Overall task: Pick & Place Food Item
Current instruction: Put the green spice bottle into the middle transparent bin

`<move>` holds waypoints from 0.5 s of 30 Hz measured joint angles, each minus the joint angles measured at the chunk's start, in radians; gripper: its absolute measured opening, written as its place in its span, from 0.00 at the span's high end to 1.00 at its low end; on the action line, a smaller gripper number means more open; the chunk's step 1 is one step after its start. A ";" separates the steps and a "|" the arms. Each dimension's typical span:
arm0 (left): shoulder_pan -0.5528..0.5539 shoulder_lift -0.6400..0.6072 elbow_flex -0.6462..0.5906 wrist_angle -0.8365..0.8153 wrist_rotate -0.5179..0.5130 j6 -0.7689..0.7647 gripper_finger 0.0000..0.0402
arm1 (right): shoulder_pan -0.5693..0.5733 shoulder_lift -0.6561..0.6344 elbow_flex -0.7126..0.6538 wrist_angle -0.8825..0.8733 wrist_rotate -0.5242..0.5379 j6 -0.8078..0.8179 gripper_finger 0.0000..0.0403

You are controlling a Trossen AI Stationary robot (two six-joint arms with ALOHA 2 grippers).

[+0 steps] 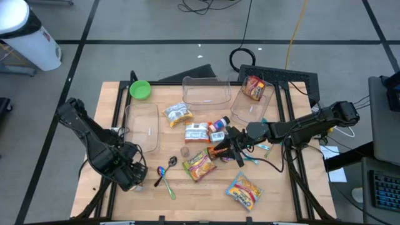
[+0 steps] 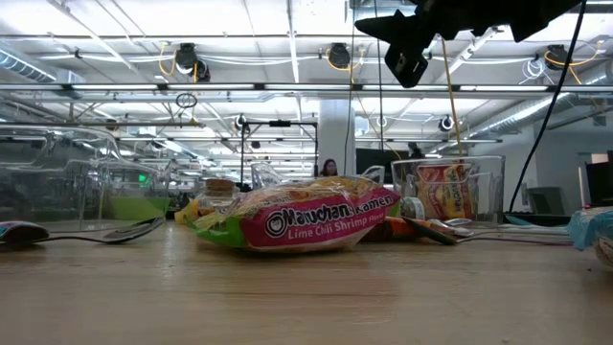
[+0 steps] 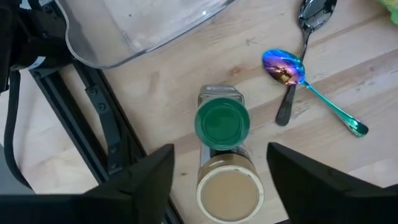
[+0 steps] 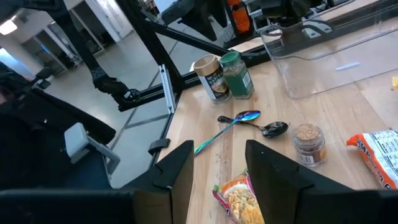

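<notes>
A pink Maruchan ramen pack (image 1: 200,164) (image 2: 306,220) lies flat on the wooden table, near the middle. My right gripper (image 1: 231,150) (image 4: 217,152) is open and empty, raised above the table (image 2: 412,48) just right of that pack. A second ramen pack (image 1: 242,190) (image 4: 239,199) lies below it, toward the near edge. My left gripper (image 1: 134,172) (image 3: 221,155) is open at the near left. It hovers over a green-lidded jar (image 3: 222,121) and a tan-lidded jar (image 3: 228,186), which stand side by side; its fingers are on either side of them without touching.
Several clear tubs stand on the table (image 1: 142,125) (image 1: 206,90) (image 1: 253,103); the right one holds a ramen pack (image 1: 253,87). Also here are a green bowl (image 1: 140,89), snack packets (image 1: 178,114) (image 1: 196,132), a small spice jar (image 1: 185,152) (image 4: 308,140) and two spoons (image 1: 165,172) (image 3: 289,68).
</notes>
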 joint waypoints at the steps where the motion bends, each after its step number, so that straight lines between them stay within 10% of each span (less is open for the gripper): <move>1: 0.000 0.000 0.000 0.000 -0.001 0.010 0.29 | 0.000 0.000 0.000 0.000 0.000 0.000 0.65; 15: 0.000 0.000 -0.026 0.047 -0.074 0.059 0.14 | 0.001 0.000 0.000 0.000 0.000 0.012 0.65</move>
